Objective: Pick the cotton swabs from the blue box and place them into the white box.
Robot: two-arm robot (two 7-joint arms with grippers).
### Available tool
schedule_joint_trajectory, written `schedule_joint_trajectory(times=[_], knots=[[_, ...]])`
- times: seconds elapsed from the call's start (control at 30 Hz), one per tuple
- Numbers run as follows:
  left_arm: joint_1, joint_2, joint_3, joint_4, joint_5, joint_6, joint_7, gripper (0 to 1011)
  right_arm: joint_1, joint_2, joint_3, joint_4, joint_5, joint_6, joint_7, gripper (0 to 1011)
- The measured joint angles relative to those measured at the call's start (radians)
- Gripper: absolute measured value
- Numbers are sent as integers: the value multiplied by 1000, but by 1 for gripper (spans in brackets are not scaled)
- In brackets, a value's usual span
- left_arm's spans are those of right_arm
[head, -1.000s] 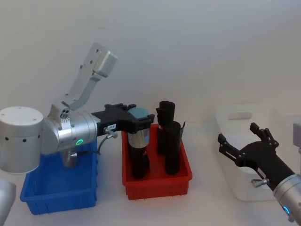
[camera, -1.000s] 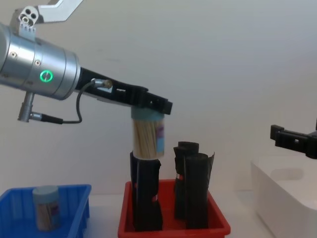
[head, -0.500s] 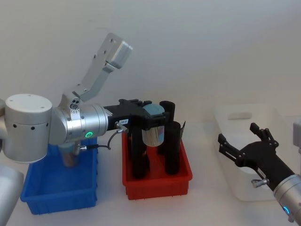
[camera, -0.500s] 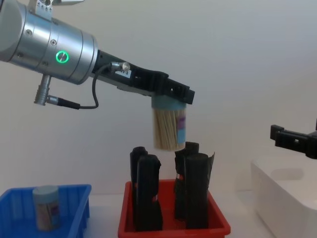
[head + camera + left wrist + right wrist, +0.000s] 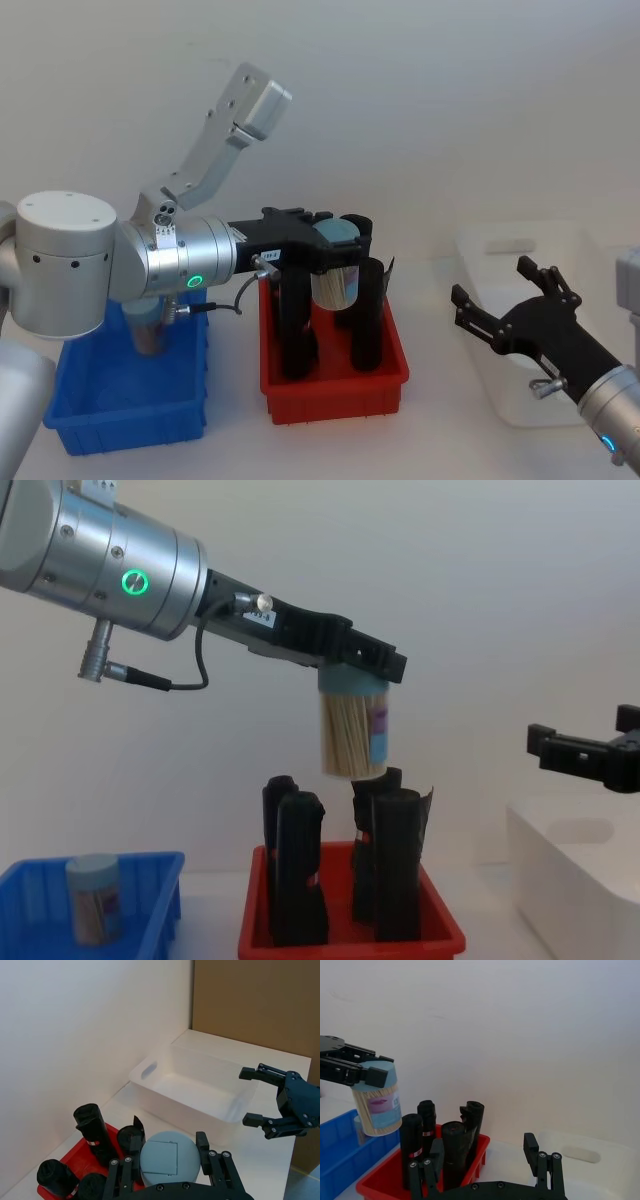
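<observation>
A clear tub of cotton swabs with a pale blue cap hangs above the red tray, and my left gripper is shut on its cap. In the left wrist view the cap sits between the fingers. A second tub of cotton swabs stands in the blue box at the left. The white box lies at the right. My right gripper hovers open over the white box's near side.
Between the two boxes stands a red tray holding four tall black rolls. The carried tub hangs just above their tops. A white wall rises behind the table.
My left gripper has carried the tub up and to the right, from the red tray's left side to above its middle. The right gripper has shifted slightly left.
</observation>
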Motion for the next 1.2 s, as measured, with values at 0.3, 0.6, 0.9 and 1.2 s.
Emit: schedule_joint_trajectory(times=[0.3, 0.6, 0.9, 1.2], knots=[[-3, -2, 1, 0, 1, 3, -6, 665, 21, 8, -2, -6, -9, -4, 106, 1001], [-5, -3, 2, 0, 2, 4, -8, 665, 58, 3, -14, -5, -9, -3, 229, 1001], [-5, -3, 2, 0, 2, 5, -9, 666, 128, -30, -35, 45, -16, 4, 360, 1001], [-6, -3, 2, 0, 2, 6, -10, 666, 207, -71, -52, 131, -28, 14, 445, 1001]])
